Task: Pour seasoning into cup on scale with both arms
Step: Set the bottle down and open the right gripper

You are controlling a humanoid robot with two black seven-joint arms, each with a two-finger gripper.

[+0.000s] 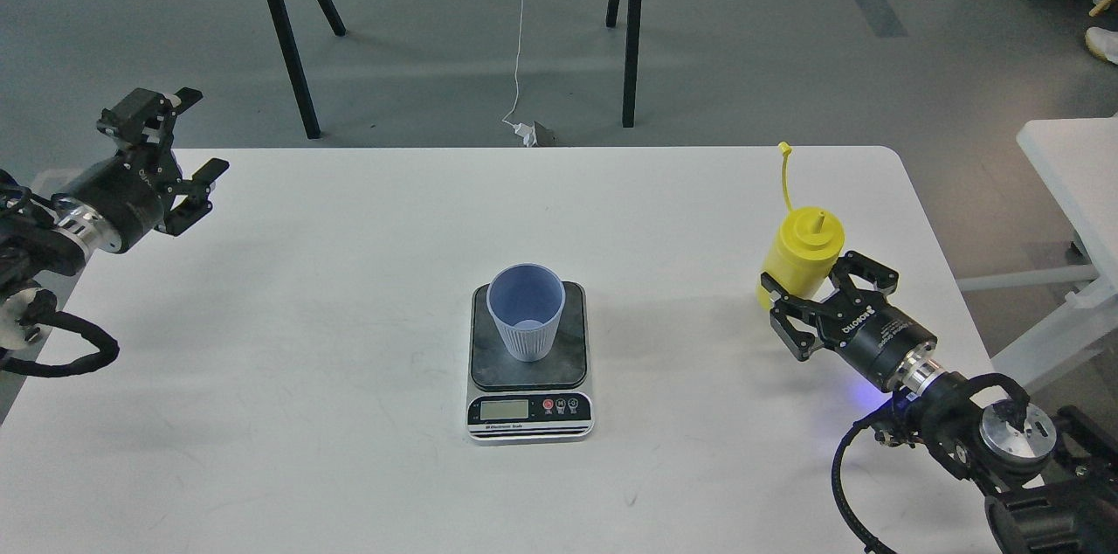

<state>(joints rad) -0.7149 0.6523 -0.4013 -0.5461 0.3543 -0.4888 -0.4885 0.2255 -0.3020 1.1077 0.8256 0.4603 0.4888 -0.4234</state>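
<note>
The light-blue cup (526,309) stands upright on the dark platform of the scale (529,411), at the middle of the white table (349,318). The yellow seasoning bottle (802,255) is upright at the table's right side, nozzle up, with its cap strap sticking up. My right gripper (808,276) is shut on the bottle's lower body, well right of the cup. I cannot tell if the bottle's base touches the table. My left gripper (189,136) is open and empty over the table's left edge, far from the cup.
Black trestle legs (288,38) and a hanging white cable (517,38) stand on the floor beyond the table. A second white table (1070,169) is at the right edge. My right arm's cabling (843,475) lies over the table's front right corner.
</note>
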